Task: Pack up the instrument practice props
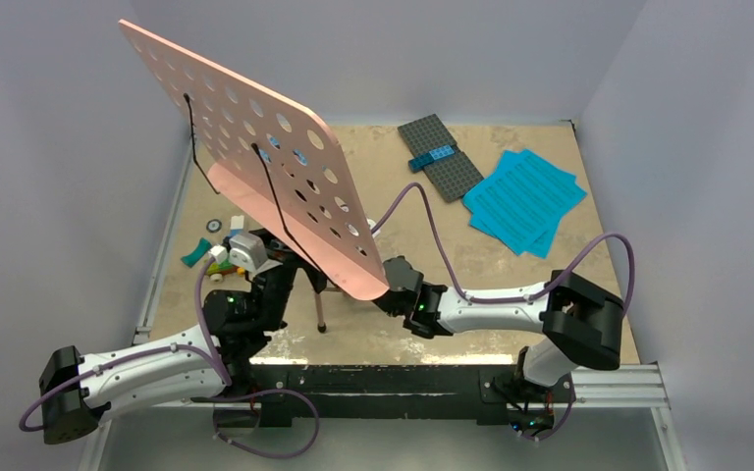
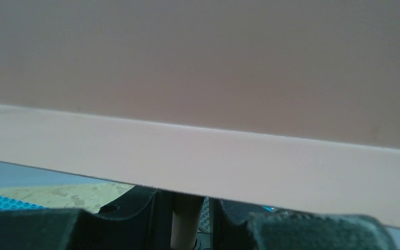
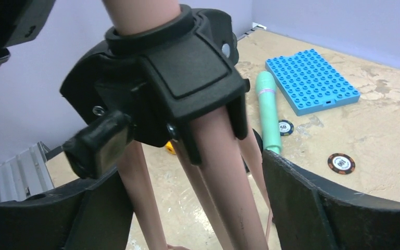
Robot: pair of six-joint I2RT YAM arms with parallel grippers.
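Note:
The pink music stand stands near the table's front; its perforated board (image 1: 255, 137) tilts over the left half. My left gripper (image 1: 267, 280) is under the board, and its jaws are shut on the stand's pink pole (image 2: 186, 219) below the board's shelf (image 2: 198, 156). My right gripper (image 1: 393, 283) is open with the tripod legs (image 3: 229, 177) between its fingers (image 3: 312, 208), just below the black hub (image 3: 172, 83). The cyan sheet-music pages (image 1: 525, 199) lie at the back right. The mint-green microphone (image 3: 268, 112) lies flat behind the legs. I cannot make out the black mic stand.
A blue studded baseplate (image 3: 312, 80) and two poker chips (image 3: 341, 162) lie by the microphone. A grey baseplate (image 1: 439, 157) with a blue brick lies at the back. Small toys and bricks (image 1: 221, 257) sit at the left. Grey walls enclose the table.

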